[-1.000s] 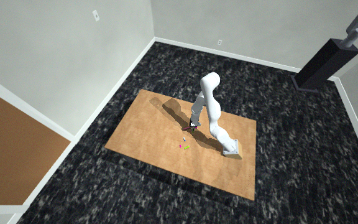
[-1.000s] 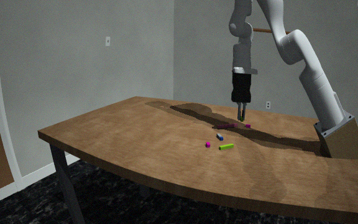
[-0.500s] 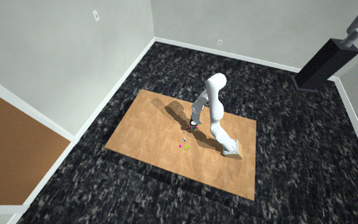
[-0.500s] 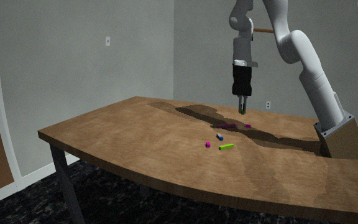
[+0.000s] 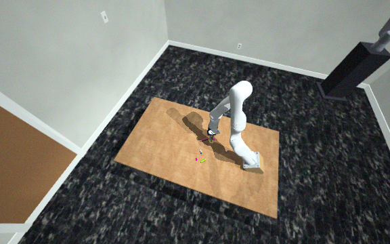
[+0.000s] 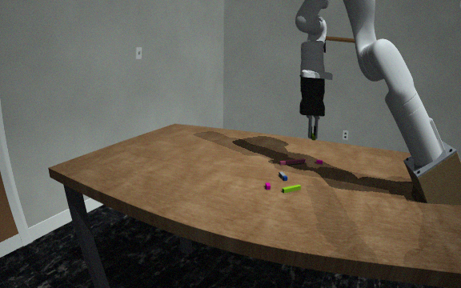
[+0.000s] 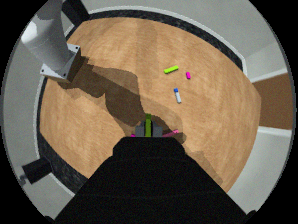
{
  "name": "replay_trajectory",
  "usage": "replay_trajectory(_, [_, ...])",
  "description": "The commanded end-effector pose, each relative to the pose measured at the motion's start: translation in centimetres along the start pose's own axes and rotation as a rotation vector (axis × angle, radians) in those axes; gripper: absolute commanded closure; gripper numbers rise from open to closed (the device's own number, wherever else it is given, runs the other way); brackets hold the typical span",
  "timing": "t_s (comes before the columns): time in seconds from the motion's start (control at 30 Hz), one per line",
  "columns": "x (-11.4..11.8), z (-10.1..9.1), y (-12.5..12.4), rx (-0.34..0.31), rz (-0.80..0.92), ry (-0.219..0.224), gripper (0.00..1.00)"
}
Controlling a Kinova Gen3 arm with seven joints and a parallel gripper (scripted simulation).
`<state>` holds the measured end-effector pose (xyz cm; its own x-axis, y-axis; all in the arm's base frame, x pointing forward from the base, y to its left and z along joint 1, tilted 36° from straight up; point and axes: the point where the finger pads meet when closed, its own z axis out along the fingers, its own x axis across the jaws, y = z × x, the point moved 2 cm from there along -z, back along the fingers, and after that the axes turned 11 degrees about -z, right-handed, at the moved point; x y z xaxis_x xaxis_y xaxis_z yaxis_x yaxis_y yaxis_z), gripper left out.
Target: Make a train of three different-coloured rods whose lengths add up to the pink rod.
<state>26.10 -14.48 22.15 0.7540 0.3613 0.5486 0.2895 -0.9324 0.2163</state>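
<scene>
My gripper [image 5: 211, 136] [image 6: 313, 135] [image 7: 148, 126] is shut on a lime-green rod [image 6: 313, 137] [image 7: 148, 120] and holds it well above the table. Below it, in the arm's shadow, the pink rod [image 5: 203, 139] [image 6: 292, 162] [image 7: 173, 133] lies flat, with a short magenta rod [image 6: 318, 162] [image 7: 133, 135] close by. Nearer the front lie a grey rod [image 6: 282, 174] [image 7: 178, 98] with a blue rod [image 6: 284, 178] [image 7: 176, 91] at its end, a second magenta rod [image 5: 196, 158] [image 6: 267, 186] [image 7: 188, 75] and a lime rod [image 5: 203, 160] [image 6: 291, 188] [image 7: 171, 70].
The wooden table [image 5: 168, 142] [image 6: 174, 192] carries the arm's base [image 5: 252, 160] [image 6: 438, 180] [image 7: 60, 65] at its right side. The arm's shadow runs across the table behind the rods.
</scene>
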Motion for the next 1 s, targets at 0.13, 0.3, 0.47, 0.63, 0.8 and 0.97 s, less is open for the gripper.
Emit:
replay_trajectory(0.13, [-0.2,-0.6,0.4,-0.009,0.012,0.002,0.76])
replay_trajectory(0.3, [-0.2,-0.7,0.4,-0.01,0.012,0.002,0.76])
replay_trajectory(0.47, [-0.2,-0.7,0.4,-0.01,0.012,0.002,0.76])
replay_trajectory(0.63, [-0.2,-0.7,0.4,-0.01,0.012,0.002,0.76])
replay_trajectory(0.8, [0.6,-0.7,0.5,-0.012,-0.011,0.001,0.76])
replay_trajectory(0.97, [2.9,-0.8,0.6,-0.017,-0.078,-0.001,0.76])
